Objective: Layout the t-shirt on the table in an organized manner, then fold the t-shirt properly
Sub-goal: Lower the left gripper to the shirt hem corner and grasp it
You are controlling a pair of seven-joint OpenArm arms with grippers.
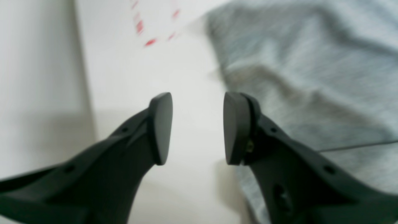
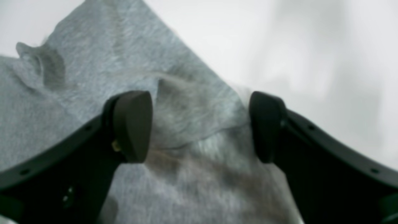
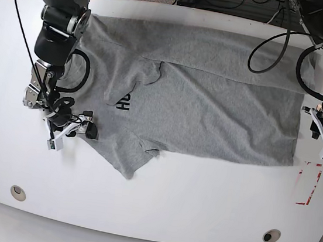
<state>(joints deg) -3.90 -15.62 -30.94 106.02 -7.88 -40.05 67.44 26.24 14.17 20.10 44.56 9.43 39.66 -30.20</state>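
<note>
T-shirt lies spread across the far half of the table, collar end toward the right arm's side, hem toward the left arm's. Dark lettering near the collar faces up. Layout judged mostly done but rough: one sleeve juts toward the near edge, a fold line runs across the upper body, cloth bunched near the collar. No proper fold looks started; that whole step remains.

Right gripper — jaws spread wide, straddling a raised ridge of grey cloth near the shirt's edge, nothing pinched between them. Base view places it at the shoulder/sleeve area. Left gripper — jaws parted, bare table between them, one finger just beside or over the hem edge; grasping nothing. Wrist views blurred, fine contact unclear.

Surface: glossy white top, rounded corners, two round grommets near the front edge, red tape marks by the hem side. Cables loop off the arms; carpet and more wiring beyond the far edge
</note>
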